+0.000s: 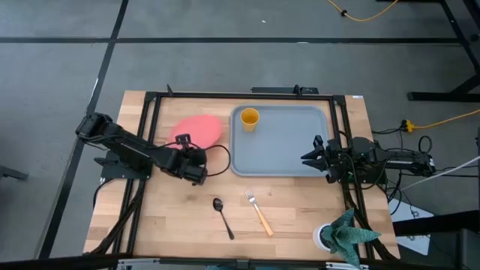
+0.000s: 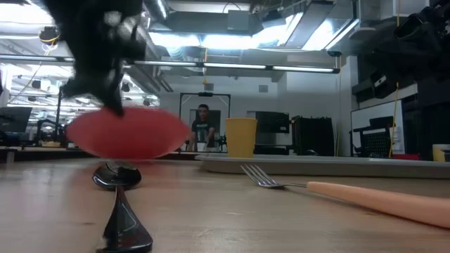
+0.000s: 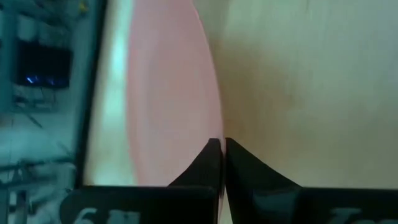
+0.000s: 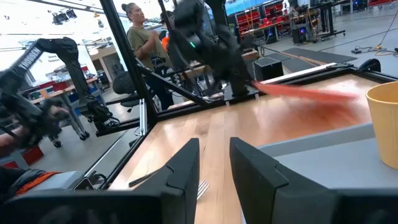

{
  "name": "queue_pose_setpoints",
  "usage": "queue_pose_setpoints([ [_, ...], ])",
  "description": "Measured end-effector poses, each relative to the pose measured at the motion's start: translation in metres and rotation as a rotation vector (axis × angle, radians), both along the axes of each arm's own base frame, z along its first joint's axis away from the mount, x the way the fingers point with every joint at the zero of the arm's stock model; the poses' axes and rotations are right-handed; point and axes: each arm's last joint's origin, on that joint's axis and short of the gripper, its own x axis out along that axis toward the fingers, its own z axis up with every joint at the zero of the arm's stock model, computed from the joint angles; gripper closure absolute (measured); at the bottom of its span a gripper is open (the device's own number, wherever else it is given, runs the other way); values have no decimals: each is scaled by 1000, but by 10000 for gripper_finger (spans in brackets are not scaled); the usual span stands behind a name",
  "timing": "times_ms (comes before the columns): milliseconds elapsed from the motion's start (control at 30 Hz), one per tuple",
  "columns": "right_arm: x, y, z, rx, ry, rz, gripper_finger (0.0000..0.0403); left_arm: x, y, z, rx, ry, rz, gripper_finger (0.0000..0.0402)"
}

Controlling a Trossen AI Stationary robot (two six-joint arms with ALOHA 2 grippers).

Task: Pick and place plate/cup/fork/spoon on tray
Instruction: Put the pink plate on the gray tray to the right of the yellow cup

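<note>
The coral-red plate point(image 1: 202, 127) is off the table, left of the grey-blue tray point(image 1: 281, 154); it also shows in the low view point(image 2: 123, 133). My left gripper point(image 1: 186, 147) is shut on the plate's edge. The yellow-orange cup point(image 1: 249, 118) stands upright in the tray's far left corner. The dark spoon point(image 1: 222, 216) and the orange-handled fork point(image 1: 259, 211) lie flat on the wooden table, near of the tray. My right gripper point(image 1: 306, 157) is open and empty over the tray's right part. My left gripper pinches the plate's rim point(image 3: 208, 134) between its two fingers, on the plate's near left side. The fingers come from the table's left, slanting down. The plate is lifted clear of the table and juts out past the fingertips toward the far side.
A black frame point(image 1: 150, 127) runs around the table's work area. A white pot holding a green plant point(image 1: 341, 234) stands at the near right corner. Bare wood lies between the plate and the cutlery. A person point(image 4: 140, 37) stands in the room beyond the table.
</note>
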Motion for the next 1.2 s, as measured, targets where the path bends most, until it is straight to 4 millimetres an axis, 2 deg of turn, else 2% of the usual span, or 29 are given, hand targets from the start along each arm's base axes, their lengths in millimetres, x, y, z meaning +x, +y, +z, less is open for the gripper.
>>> queue_pose_setpoints([
  [200, 0, 0, 0, 0, 0, 0, 309, 12, -15, 75, 151, -121, -20, 400],
  [333, 0, 0, 0, 0, 0, 0, 309, 21, -24, 117, 232, -252, -63, 401],
  [400, 0, 0, 0, -1, 0, 0, 309, 31, -26, 135, 291, -319, -101, 401],
  [500, 0, 0, 0, 0, 0, 0, 309, 61, -25, 147, 348, -348, -224, 401],
  [600, 0, 0, 1, 23, -11, 2, 309, 97, -18, 145, 346, -352, -409, 401],
  [667, -1, 1, 10, 14, -100, 28, 309, 118, -9, 136, 344, -344, -497, 401],
  [733, -4, 4, 22, -23, -230, 128, 309, 136, 1, 124, 357, -335, -531, 401],
  [867, -22, 13, 49, -185, -562, 456, 309, 162, 12, 105, 387, -340, -595, 401],
  [967, -37, 18, 60, -317, -745, 609, 309, 181, 15, 92, 343, -424, -700, 401],
  [1067, -44, 20, 64, -386, -825, 669, 309, 197, 20, 70, 303, -432, -778, 401],
  [1200, -44, 19, 64, -358, -812, 666, 309, 214, 25, 35, 270, -394, -854, 401],
])
